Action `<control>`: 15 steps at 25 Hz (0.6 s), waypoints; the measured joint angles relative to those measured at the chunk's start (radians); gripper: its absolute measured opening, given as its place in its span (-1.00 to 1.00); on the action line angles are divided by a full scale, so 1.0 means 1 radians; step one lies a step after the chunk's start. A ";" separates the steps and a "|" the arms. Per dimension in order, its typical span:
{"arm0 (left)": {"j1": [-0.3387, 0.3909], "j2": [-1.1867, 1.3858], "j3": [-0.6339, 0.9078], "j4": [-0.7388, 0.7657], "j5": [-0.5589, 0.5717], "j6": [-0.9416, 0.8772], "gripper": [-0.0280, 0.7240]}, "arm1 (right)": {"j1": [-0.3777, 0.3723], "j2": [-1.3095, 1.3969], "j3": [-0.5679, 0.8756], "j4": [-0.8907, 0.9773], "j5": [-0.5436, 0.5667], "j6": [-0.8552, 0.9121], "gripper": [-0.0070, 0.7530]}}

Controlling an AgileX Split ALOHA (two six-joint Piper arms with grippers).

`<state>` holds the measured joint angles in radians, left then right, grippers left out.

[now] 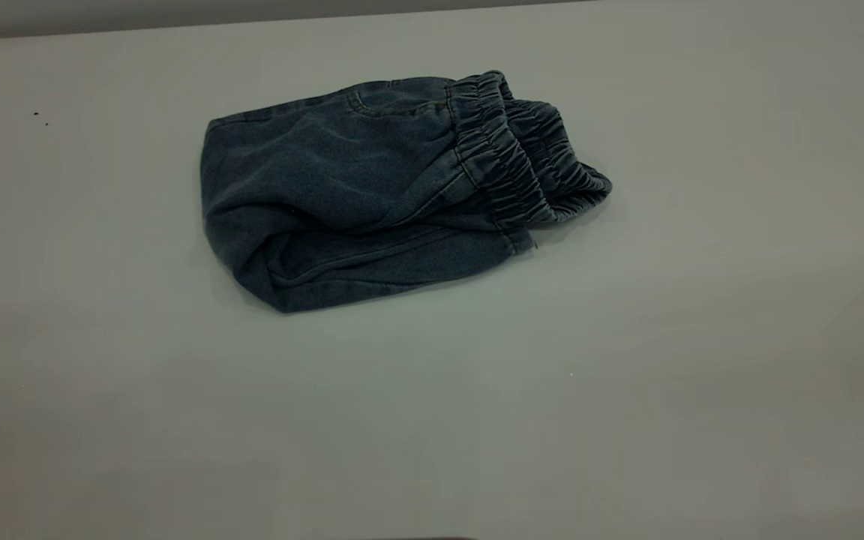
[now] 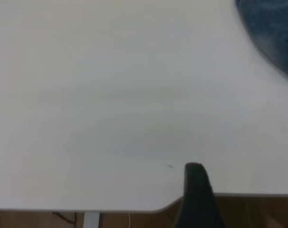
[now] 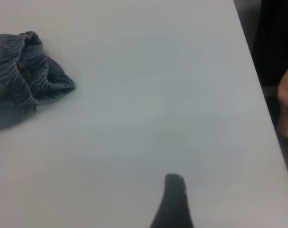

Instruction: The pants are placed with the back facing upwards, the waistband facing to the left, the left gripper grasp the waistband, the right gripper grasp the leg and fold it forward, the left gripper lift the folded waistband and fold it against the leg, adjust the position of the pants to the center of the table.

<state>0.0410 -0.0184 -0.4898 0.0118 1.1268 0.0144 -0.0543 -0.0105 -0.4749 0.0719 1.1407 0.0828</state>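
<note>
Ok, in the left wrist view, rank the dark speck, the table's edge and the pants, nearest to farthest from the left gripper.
1. The table's edge, right beside the left gripper.
2. The dark speck, on the table just past it; nearly too close to call with the edge.
3. The pants, far across the table, clearly farthest.

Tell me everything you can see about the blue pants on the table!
The pants are dark blue denim, folded into a compact bundle with soft creases. The ruffled elastic waistband lies doubled over at the bundle's right end in the exterior view, and a stitched pocket edge shows beside it. They rest flat on the pale table, toward its far side. Nothing else touches them; no gripper is near.
</note>
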 joint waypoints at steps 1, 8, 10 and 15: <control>0.000 0.000 0.000 0.000 0.000 0.000 0.25 | 0.000 0.000 0.000 0.000 0.000 0.000 0.36; 0.000 0.000 0.000 0.000 0.000 0.000 0.25 | 0.000 0.000 0.003 0.000 0.000 0.000 0.36; 0.000 0.000 0.000 0.000 0.000 0.000 0.25 | 0.000 0.000 0.006 0.000 -0.001 0.000 0.36; 0.000 0.000 0.000 0.000 0.000 0.000 0.25 | 0.000 0.000 0.008 0.000 -0.002 0.000 0.36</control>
